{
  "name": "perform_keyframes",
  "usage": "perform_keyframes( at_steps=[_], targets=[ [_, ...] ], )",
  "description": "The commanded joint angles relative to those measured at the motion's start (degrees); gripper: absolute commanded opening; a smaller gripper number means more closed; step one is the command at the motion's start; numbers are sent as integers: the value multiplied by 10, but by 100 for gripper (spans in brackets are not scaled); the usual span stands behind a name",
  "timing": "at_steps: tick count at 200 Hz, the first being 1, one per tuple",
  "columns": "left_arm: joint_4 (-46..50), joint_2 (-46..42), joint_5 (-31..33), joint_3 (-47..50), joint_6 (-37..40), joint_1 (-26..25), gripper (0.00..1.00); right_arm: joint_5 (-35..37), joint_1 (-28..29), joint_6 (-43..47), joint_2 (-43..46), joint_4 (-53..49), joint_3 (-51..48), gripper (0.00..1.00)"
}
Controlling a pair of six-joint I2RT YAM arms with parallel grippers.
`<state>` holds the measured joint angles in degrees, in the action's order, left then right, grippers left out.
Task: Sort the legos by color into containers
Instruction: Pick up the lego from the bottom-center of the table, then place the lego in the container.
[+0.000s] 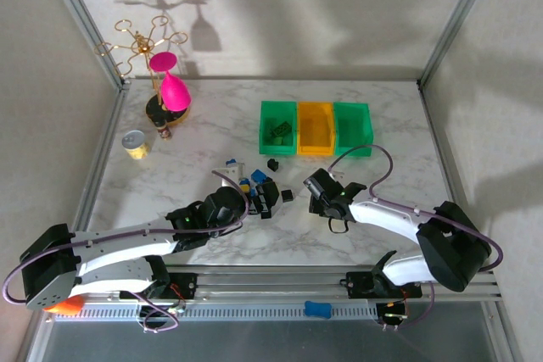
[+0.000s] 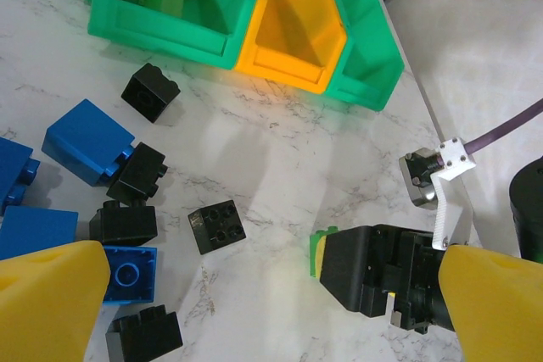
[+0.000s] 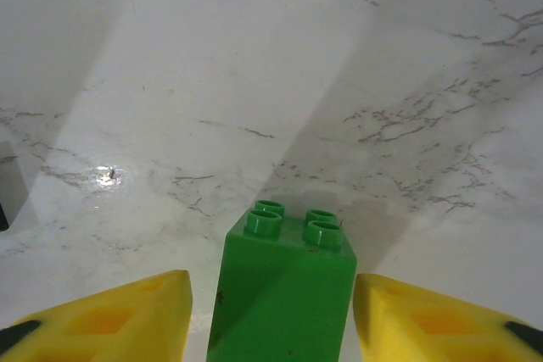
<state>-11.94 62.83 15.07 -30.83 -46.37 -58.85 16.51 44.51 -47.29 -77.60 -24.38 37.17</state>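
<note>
A green lego (image 3: 284, 290) stands studs-up on the marble between the yellow fingers of my right gripper (image 3: 271, 311). The right finger is about at its side and a thin gap shows on the left. From the left wrist, that lego (image 2: 318, 253) peeks out beside the right gripper's black head (image 2: 373, 281). My left gripper (image 2: 271, 294) is open wide above loose legos: a black one (image 2: 217, 226), a blue one (image 2: 87, 140) and more black ones (image 2: 150, 91). The containers stand in a row: green (image 1: 278, 146) holding green legos (image 1: 280, 131), orange (image 1: 315, 148), green (image 1: 352, 148).
A yellow can with a silver lid (image 1: 134, 143) and a pink piece on a gold wire stand (image 1: 170, 91) occupy the far left of the table. The lego pile (image 1: 254, 182) lies between both grippers. Metal frame posts bound the table's back corners.
</note>
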Motion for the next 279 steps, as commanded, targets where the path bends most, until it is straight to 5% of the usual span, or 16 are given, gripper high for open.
perform_keyframes(
  at_steps=[1, 94, 163, 279],
  targets=[
    [0, 3, 16, -1, -6, -6, 100, 14, 5, 3, -1, 1, -2, 49],
    [0, -12, 24, 10, -8, -6, 100, 25, 5, 22, 10, -17, 10, 32],
    [19, -37, 56, 2, 17, 0, 100, 34, 5, 80, 46, -25, 91, 32],
    [67, -88, 29, -33, 80, 110, 100, 32, -14, 218, -227, 90, 394, 34]
  ],
)
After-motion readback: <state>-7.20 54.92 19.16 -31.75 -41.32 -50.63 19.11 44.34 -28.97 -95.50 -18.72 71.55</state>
